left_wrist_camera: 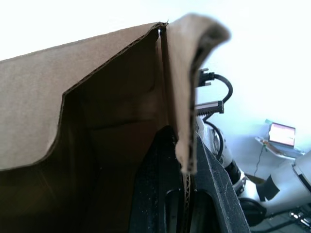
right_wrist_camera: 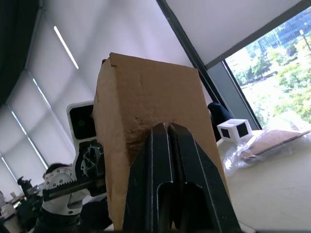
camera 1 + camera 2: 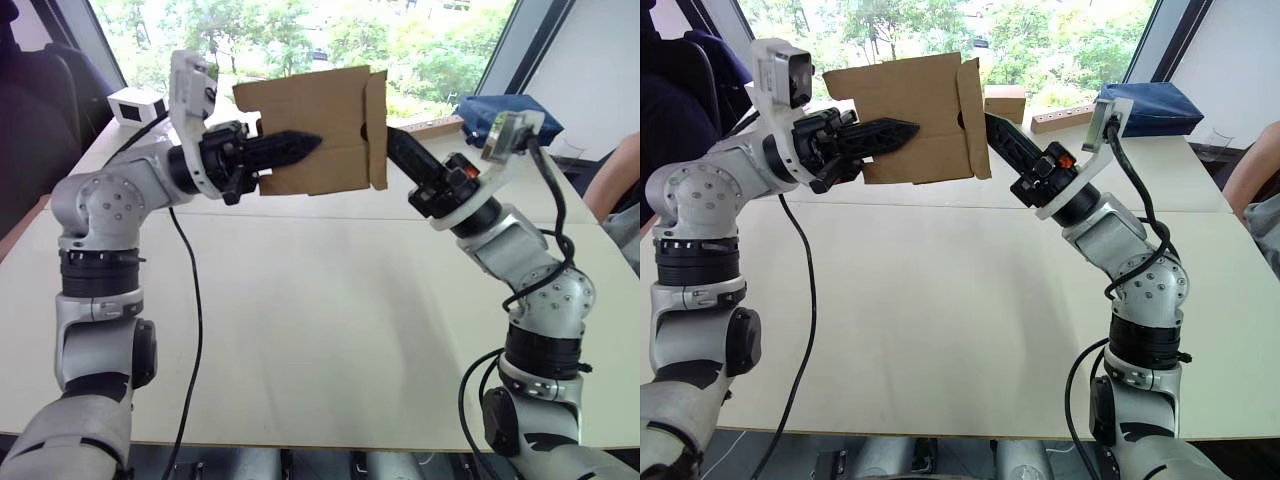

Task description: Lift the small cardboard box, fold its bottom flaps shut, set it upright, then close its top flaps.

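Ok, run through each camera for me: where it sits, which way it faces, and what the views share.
Left eye view: on the head, facing forward and down over the table; both arms show, the left one holding the small cardboard box aloft.
Right eye view: beside it, same scene, same arms.
Left wrist view: on the left wrist, looking along the left pincer clamped on a box wall.
Right wrist view: on the right wrist, looking along the shut right pincer against the box's side.
All four share the box.
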Controlling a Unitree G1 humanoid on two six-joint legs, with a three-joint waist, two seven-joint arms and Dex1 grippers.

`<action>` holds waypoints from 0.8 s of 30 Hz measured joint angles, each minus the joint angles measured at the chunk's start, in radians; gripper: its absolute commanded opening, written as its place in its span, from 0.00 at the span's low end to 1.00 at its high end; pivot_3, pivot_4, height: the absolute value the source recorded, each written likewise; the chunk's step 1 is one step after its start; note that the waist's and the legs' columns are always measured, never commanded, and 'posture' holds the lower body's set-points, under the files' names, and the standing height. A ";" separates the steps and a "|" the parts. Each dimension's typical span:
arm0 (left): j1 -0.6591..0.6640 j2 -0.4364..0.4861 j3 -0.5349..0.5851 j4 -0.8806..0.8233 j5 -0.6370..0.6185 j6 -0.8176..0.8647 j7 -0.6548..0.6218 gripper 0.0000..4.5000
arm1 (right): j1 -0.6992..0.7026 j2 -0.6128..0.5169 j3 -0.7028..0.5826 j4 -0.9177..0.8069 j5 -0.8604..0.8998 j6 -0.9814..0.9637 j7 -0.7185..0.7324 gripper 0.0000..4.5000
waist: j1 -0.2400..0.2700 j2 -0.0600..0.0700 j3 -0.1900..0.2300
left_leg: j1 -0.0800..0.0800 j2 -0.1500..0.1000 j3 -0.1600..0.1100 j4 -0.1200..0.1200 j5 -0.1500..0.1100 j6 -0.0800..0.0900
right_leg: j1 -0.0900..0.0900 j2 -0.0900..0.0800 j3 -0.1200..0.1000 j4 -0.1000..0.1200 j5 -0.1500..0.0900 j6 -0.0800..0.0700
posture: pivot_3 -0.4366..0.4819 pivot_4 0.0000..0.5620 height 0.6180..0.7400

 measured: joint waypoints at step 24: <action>-0.031 -0.002 0.001 0.039 0.001 0.000 0.013 0.00 | 0.025 0.067 -0.035 0.011 0.119 -0.058 -0.051 0.47 | 0.000 0.000 0.000 | 0.000 0.000 0.000 0.000 0.000 0.000 | 0.000 0.000 0.000 0.000 0.000 0.000 | 0.48 0.27 1.00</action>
